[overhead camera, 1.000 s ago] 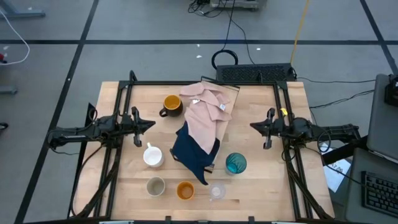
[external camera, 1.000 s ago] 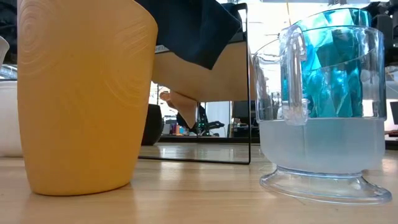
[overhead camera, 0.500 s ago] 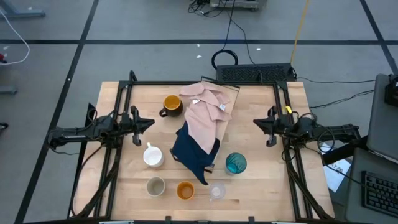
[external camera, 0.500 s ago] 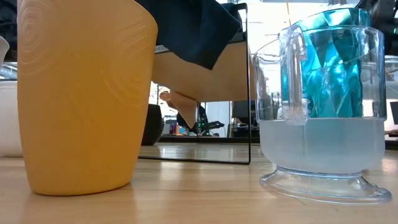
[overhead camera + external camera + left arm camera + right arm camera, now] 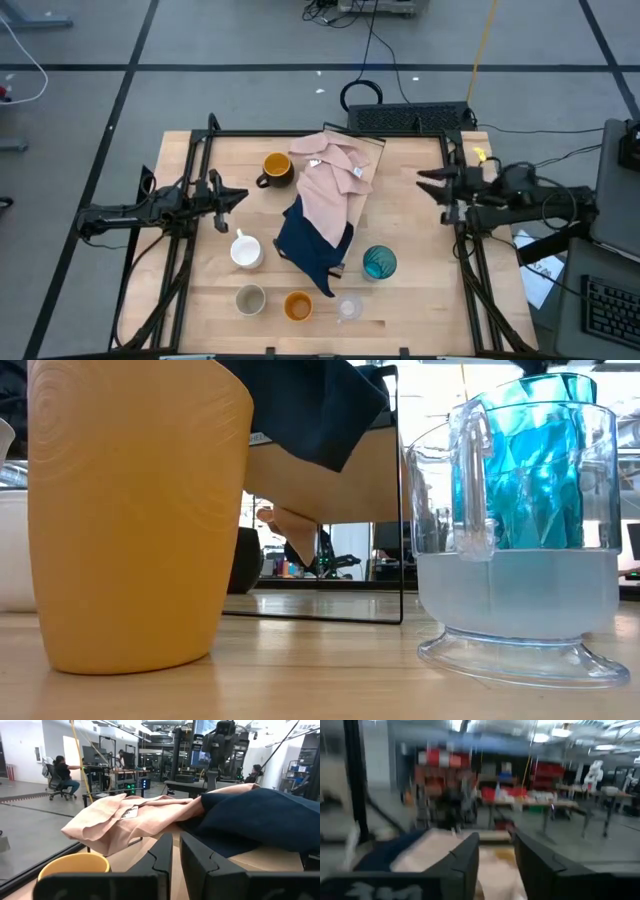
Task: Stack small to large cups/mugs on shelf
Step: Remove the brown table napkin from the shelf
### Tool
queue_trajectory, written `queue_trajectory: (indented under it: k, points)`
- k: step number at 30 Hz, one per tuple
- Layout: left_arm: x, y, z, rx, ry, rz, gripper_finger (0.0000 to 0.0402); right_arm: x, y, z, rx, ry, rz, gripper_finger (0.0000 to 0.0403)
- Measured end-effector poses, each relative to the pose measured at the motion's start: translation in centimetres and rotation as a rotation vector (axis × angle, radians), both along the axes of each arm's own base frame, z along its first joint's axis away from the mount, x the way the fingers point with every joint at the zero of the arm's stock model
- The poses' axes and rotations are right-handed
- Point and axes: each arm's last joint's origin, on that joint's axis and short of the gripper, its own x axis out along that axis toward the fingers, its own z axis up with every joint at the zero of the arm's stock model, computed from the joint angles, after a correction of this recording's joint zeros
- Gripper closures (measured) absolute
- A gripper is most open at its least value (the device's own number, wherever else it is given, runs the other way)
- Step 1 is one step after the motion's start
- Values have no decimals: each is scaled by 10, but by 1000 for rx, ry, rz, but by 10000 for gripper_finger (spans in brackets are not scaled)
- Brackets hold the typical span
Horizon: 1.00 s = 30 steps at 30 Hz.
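Six cups stand upright on the wooden table: a dark mug with a yellow inside (image 5: 277, 168), a white mug (image 5: 246, 250), a beige cup (image 5: 250, 298), an orange cup (image 5: 298, 305), a small clear glass (image 5: 349, 308) and a teal tumbler (image 5: 379, 263). The shelf is hidden; a pink cloth (image 5: 335, 178) and a navy cloth (image 5: 313, 245) lie heaped at the middle. My left gripper (image 5: 243, 194) is shut and empty at the table's left, just left of the dark mug's rim (image 5: 75, 865). My right gripper (image 5: 420, 180) is open and empty at the right, pointing at the cloths.
A thin black wire frame (image 5: 365, 137) stands at the far side under the pink cloth. Black rails (image 5: 462, 250) run along the table's left and right sides. In the low view the orange cup (image 5: 130, 510) and the clear glass (image 5: 520, 540) stand close to the near edge.
My right gripper has gone toward the table's far edge and a little toward its right edge, and the arm has swung with it. My left arm and the cups and cloths have kept still.
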Motion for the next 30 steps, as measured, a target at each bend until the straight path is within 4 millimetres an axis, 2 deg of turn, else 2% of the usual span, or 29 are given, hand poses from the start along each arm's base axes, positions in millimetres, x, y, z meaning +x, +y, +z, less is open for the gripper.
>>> queue_trajectory:
  k: [4, 10, 22, 30]
  points:
    - [0, 0, 0, -1, 2, 0, 364, 29, 2, -19, -180, 213, 1, 264]
    - [0, 0, 0, -4, -2, 0, 364, 48, -2, -29, -331, 336, -133, 262]
    - [0, 0, 0, -3, -3, 0, 364, 49, -2, -18, -352, 236, -175, 261]
    - [0, 0, 0, -4, -4, 0, 364, 46, -11, -19, -424, 340, -521, 261]
